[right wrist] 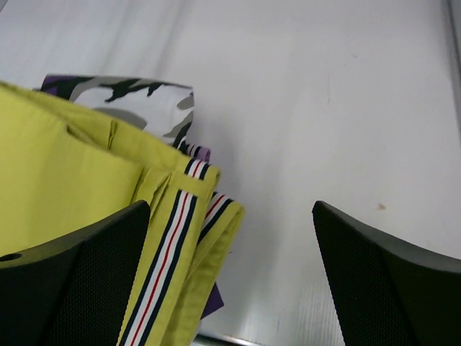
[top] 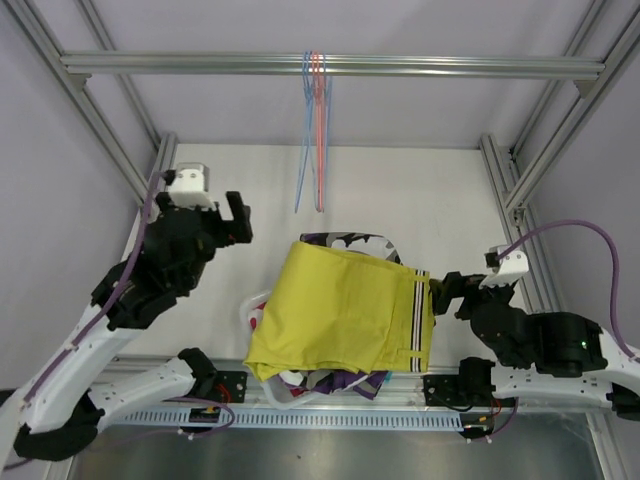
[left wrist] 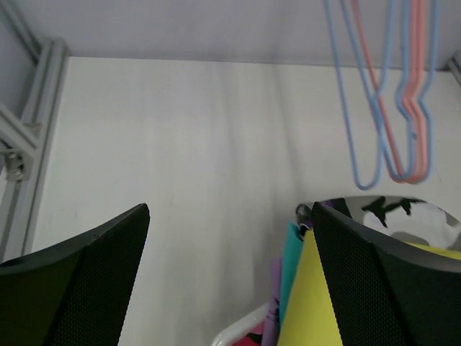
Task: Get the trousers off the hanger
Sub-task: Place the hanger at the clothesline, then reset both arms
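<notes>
Yellow shorts (top: 340,310) piled mid-frame on the counter (top: 420,190).
Left end effector (left wrist: 230,209) and right end effector (right wrist: 230,205) wide open, holding nothing.

The trousers (top: 340,310) lie stacked on the table (top: 420,190) before me, with my left gripper (top: 240,222) apart on their left and my right gripper (top: 440,293) just beside their right edge. Behind the stack, the hangers (top: 315,130) hang from the rail (top: 200,65) across the back.
</notes>
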Controlling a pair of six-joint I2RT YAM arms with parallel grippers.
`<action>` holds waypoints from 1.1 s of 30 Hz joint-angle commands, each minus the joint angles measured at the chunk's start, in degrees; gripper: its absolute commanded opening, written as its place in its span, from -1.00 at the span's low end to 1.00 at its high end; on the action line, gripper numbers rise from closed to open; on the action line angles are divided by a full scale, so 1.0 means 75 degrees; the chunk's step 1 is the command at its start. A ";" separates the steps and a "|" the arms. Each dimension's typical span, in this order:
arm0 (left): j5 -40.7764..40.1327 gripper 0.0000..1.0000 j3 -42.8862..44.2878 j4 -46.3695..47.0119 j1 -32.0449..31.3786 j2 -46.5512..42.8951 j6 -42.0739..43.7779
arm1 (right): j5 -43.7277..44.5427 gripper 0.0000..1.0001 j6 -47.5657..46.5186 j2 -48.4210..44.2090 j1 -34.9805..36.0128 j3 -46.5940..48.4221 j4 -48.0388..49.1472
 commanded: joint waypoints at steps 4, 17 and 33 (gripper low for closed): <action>0.1680 0.95 -0.0273 0.0008 0.1758 -0.0512 -0.0521 | 0.1926 0.99 -0.1124 0.0130 -0.0208 0.0956 0.1337; 0.0264 0.96 -0.2335 0.1603 0.2535 -0.2303 -0.0956 | 0.0880 0.99 -0.7696 0.1599 -0.3503 0.0849 0.6940; 0.0764 0.98 -0.2477 0.1944 0.4174 -0.2399 -0.0885 | -0.1727 0.99 -0.3624 0.3670 -0.8562 0.2972 0.3722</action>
